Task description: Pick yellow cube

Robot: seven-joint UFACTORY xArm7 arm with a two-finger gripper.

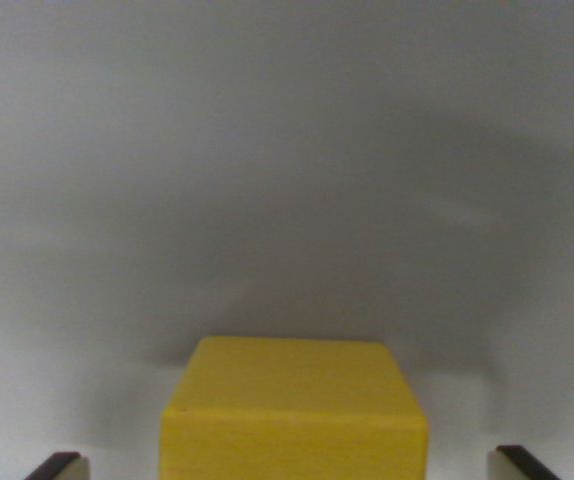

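Observation:
A yellow cube [294,412] rests on a pale grey surface at the bottom centre of the wrist view, its lower part cut off by the frame edge. My gripper [292,468] is open, with the cube between its fingers. Only the fingertips show: one dark-edged pad [59,466] at the bottom left and another fingertip [522,464] at the bottom right. Both stand well apart from the cube's sides, with clear gaps of grey surface between.
The plain grey surface [287,150] fills everything beyond the cube. A soft dark shadow [387,260] from the arm spreads over its middle and right.

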